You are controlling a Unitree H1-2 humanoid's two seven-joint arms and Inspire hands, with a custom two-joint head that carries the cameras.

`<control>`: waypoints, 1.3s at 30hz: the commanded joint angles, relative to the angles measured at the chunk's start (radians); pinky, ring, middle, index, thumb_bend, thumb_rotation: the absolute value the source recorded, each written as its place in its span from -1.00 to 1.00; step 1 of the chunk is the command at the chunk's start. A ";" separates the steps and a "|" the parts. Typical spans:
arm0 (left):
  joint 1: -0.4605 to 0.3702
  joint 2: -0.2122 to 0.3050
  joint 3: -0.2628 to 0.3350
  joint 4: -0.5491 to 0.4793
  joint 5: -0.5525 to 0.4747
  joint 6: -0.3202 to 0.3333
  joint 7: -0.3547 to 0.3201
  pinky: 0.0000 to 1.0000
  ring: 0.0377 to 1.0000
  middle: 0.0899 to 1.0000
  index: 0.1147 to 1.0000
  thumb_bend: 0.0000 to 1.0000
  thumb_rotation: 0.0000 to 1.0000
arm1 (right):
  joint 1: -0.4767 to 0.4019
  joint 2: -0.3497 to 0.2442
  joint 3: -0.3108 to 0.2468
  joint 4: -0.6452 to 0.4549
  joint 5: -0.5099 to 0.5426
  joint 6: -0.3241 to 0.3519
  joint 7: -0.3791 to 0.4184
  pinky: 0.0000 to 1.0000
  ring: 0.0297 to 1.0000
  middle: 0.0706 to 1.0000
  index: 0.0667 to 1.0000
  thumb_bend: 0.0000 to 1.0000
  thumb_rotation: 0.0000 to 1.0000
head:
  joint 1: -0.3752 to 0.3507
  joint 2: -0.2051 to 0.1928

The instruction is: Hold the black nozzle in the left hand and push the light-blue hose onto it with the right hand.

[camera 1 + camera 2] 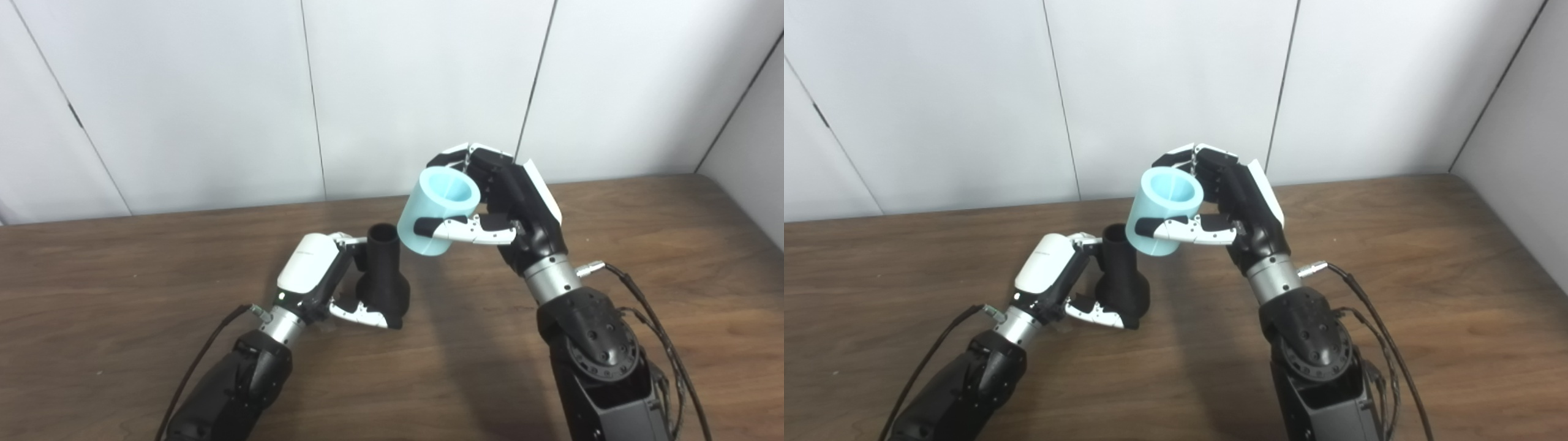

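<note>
My two hands over a wooden tabletop (pixel 643 245), one gripping a black nozzle (pixel 383 275) and the other a light-blue hose (pixel 436 211).

My left hand (pixel 318 278) sits low near the middle of the tabletop, its fingers and thumb closed around the black nozzle. The nozzle stands upright with its wide flared base resting on the wood and its narrow open neck pointing up. My right hand (pixel 511 208) is raised above the tabletop, just right of the nozzle, closed around the light-blue hose: the thumb lies across the near side and the fingers wrap behind its far side. The hose is a short, thick-walled tube, tilted so its open upper end faces up and toward me. Its lower end hangs just beside the nozzle's neck, up and to the right; I cannot tell whether they touch. White wall panels (pixel 416 86) stand behind the far edge.
</note>
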 commanded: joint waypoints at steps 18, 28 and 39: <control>0.312 -0.045 -0.049 0.081 0.076 0.003 0.072 0.37 -0.05 -0.22 -0.13 0.00 -1.00 | -0.146 0.021 0.009 0.062 -0.027 -0.025 0.004 -0.34 -0.18 -0.13 -0.08 0.04 -1.00 | -0.001 -0.005; 0.323 -0.040 -0.049 0.066 0.119 0.000 0.111 0.38 -0.06 -0.22 -0.13 0.00 -1.00 | -0.179 0.015 0.015 0.144 -0.068 -0.045 -0.005 -0.34 -0.17 -0.15 -0.06 0.04 -1.00 | -0.002 -0.004; 0.332 -0.040 -0.037 0.053 0.138 -0.001 0.127 0.35 -0.05 -0.21 -0.14 0.01 -1.00 | -0.143 0.017 0.018 0.192 -0.085 -0.049 -0.003 -0.32 -0.15 -0.12 -0.09 0.04 -1.00 | -0.001 0.003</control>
